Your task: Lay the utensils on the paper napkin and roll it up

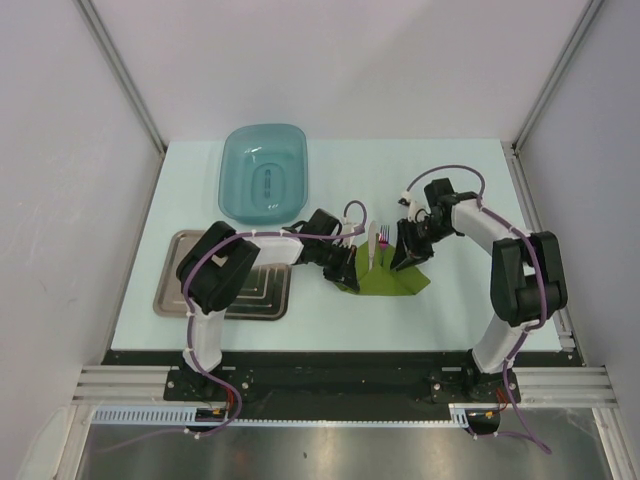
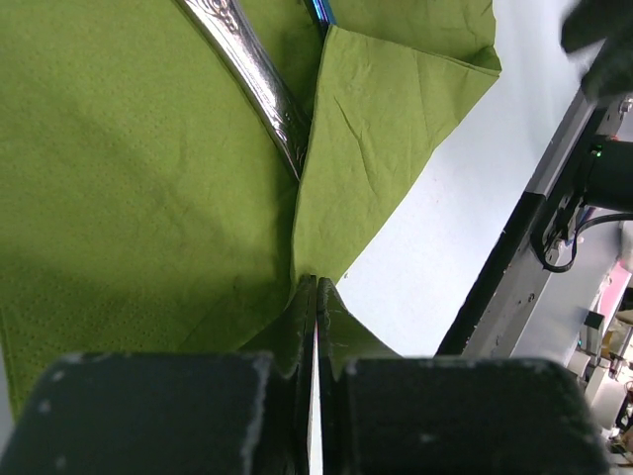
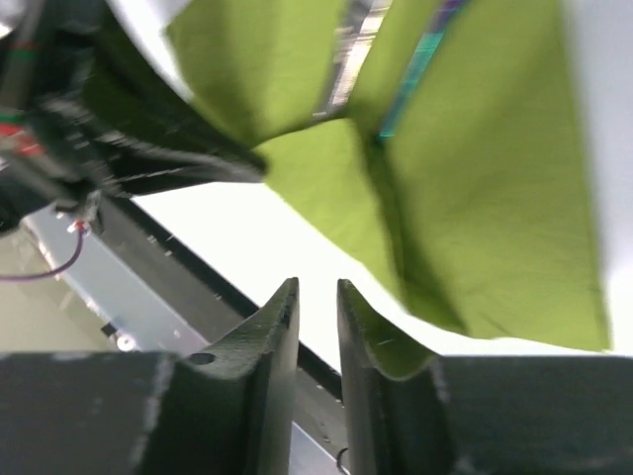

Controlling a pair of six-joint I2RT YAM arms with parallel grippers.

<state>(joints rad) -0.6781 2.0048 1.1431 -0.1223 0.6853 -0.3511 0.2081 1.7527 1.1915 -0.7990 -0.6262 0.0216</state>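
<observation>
Pinching folded edge of paper napkin [image 2: 129, 198], left gripper [image 2: 316, 297] jaws clamped on thin olive sheet, mid-table [image 1: 450, 180]. Right gripper [image 3: 316, 297] jaws slightly apart, above creased napkin. Utensils [image 1: 372, 245], one embossed silver, one iridescent purple-blue, lie on napkin. Open tabletop right; teal basin [image 1: 263, 172], steel tray [image 1: 170, 275] left.

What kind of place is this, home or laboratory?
Most likely a robot laboratory cell: plain white walls on aluminium posts, with the left arm and right arm bolted to a rail.
</observation>
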